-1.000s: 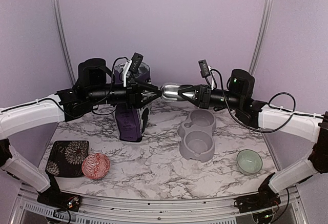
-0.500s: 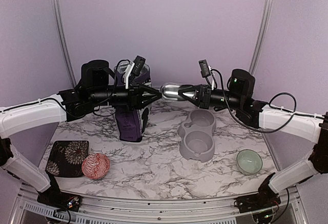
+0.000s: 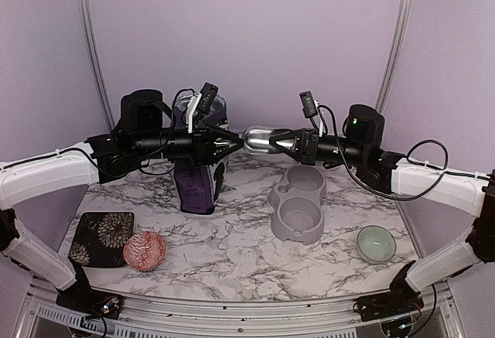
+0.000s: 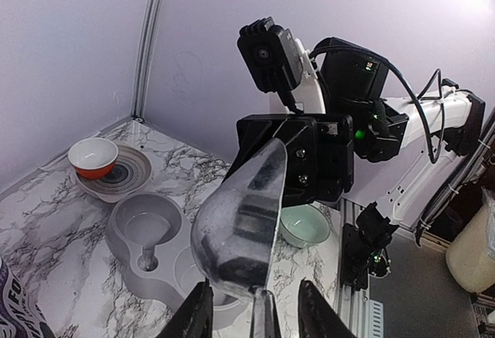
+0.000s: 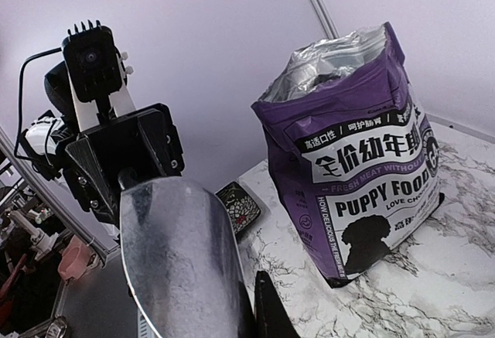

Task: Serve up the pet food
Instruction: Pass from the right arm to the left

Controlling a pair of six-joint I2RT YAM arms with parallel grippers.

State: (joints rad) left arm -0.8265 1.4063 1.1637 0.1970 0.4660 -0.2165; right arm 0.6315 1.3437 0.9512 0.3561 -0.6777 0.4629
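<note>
A silver metal scoop [image 3: 259,138] hangs in mid-air between both arms, above the grey double-bowl feeder [image 3: 298,203]. My right gripper [image 3: 282,141] is shut on the scoop's bowl end. In the right wrist view the scoop [image 5: 178,261] fills the foreground beside one finger [image 5: 267,311]. My left gripper [image 3: 230,143] is open. In the left wrist view the scoop [image 4: 240,230] points its thin handle down between the spread fingers of my left gripper [image 4: 257,319]. The purple puppy food bag [image 3: 197,179] stands open [image 5: 356,175]. No kibble shows. The feeder bowls [image 4: 147,237] look empty.
A pale green bowl [image 3: 377,243] sits front right. A red patterned bowl [image 3: 145,249] and a dark flowered plate [image 3: 102,237] lie front left. A red bowl [image 4: 93,156] on a grey plate stands at the back, behind the right arm.
My left gripper has closed a little. The right arm and scoop have hardly moved.
</note>
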